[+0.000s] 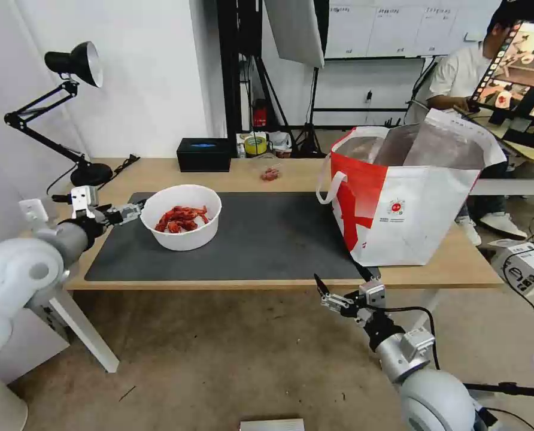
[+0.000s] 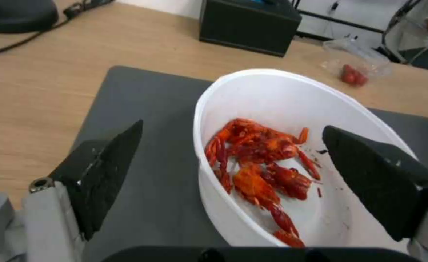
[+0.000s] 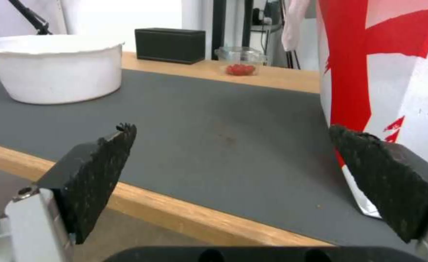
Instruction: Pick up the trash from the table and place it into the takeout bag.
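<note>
**Left gripper open at the bowl rim, right one idle above the table edge**

Left gripper sits level with the rim of the white bowl, on the bowl's left side, fingers spread wide. In the left wrist view the rim wall runs between the two black pads; contact with the rim can't be confirmed. Nothing gripped.

Bowl holds red crayfish shells and stands on the left part of the dark grey mat. The takeout bag stands upright at the right end of the table, mouth open, foil lining showing, red panel facing the bowl, its base partly on the mat's right edge. Bowl and bag are well apart, with bare mat between them.

Behind the mat: a small clear container with reddish bits and, further left against the wall side, a black box. A black desk lamp stands at the back left corner. Floor is bare concrete.

Right gripper hangs just above the table's front edge, near the bag's front corner, fingers apart, holding nothing. Right forearm angles up from the lower right; left arm reaches in low from the left edge, roughly horizontal.
</note>
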Motion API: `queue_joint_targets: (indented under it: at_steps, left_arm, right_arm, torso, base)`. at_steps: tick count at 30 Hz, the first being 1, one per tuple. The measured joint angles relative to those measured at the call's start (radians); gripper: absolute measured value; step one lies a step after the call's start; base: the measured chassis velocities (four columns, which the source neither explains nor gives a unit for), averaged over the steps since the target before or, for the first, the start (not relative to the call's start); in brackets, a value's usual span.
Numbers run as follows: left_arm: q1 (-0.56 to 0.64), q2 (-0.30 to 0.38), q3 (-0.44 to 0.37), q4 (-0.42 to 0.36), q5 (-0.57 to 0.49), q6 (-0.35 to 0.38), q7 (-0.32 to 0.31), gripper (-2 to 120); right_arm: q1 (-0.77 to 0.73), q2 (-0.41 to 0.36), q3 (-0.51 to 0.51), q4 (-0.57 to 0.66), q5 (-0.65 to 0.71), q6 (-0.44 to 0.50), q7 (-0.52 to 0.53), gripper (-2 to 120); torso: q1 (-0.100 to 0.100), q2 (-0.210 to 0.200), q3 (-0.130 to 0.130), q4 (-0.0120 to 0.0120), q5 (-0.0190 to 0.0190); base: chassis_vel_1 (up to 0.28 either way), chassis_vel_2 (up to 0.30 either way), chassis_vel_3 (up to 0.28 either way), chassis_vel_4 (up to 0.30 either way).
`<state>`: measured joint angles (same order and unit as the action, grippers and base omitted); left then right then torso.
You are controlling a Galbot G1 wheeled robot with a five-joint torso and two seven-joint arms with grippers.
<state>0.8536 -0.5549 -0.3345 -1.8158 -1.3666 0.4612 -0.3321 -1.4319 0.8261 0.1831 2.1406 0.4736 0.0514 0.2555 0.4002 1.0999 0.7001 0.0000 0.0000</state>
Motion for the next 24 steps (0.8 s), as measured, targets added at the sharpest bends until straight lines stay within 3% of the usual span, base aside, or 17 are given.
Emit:
queue_joint_targets:
  at_steps: [7,10,24]
  left_arm:
    - [-0.107,-0.024,0.106,0.064,0.001,0.018,-0.001,100]
    - [-0.189,-0.052,0.197,0.14,0.035,0.025,-0.002,100]
    - [-0.3,-0.128,0.305,0.277,0.044,0.05,-0.046,100]
  right_arm:
    - [0.0,0.0,0.0,0.0,0.0,0.0,0.0,100]
    - [0.0,0.0,0.0,0.0,0.0,0.0,0.0,100]
    - [0.0,0.0,0.0,0.0,0.0,0.001,0.0,100]
  torso:
    - [0.0,0.0,0.0,0.0,0.0001]
    - [0.0,0.0,0.0,-0.0001,0.0002]
    - [0.0,0.0,0.0,0.0,0.0001]
  base:
    - [0.0,0.0,0.0,0.0]
    - [0.0,0.0,0.0,0.0]
    - [0.0,0.0,0.0,0.0]
